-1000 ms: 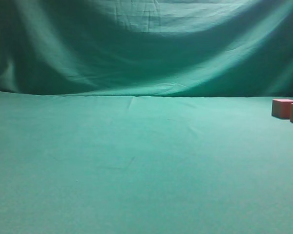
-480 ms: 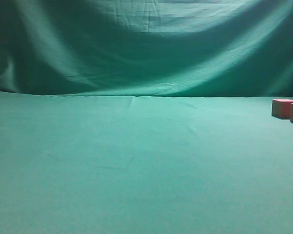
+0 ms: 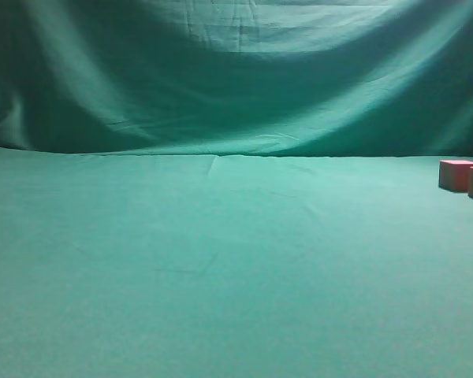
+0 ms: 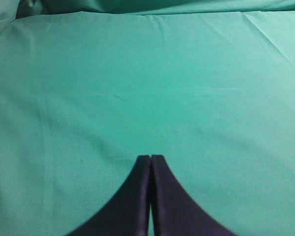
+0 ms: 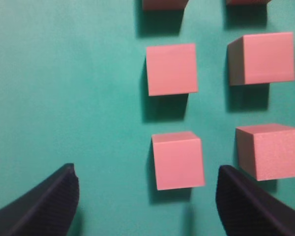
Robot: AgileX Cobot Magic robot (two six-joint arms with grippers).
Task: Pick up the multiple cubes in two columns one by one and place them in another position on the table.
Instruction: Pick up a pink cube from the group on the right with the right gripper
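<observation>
Your right gripper [image 5: 147, 196] has its jaws spread wide and holds nothing. It hangs over the table [image 5: 64, 88] with the nearest cube [image 5: 178, 160] lying between the two fingers, closer to the right-hand one and touching neither.

The cubes [image 5: 171, 69] sit in two columns, apart from each other, all resting flat on the green cloth. The wrist view shows two full rows plus slivers of a third at the top edge. In the exterior view only two cubes [image 3: 457, 174] show, at the table's far right edge.

Your left gripper [image 4: 150, 160] has its fingers pressed together, empty, over bare cloth with no cube near it.

Handling, judged by looks: small matte blocks, probably light and stiff, sharp-edged, not slippery. Take one by two opposite flat side faces, jaws square to them, low enough to get full pad contact. Watch the neighbour cube [image 5: 271, 150] on the right; that finger could nudge it.
</observation>
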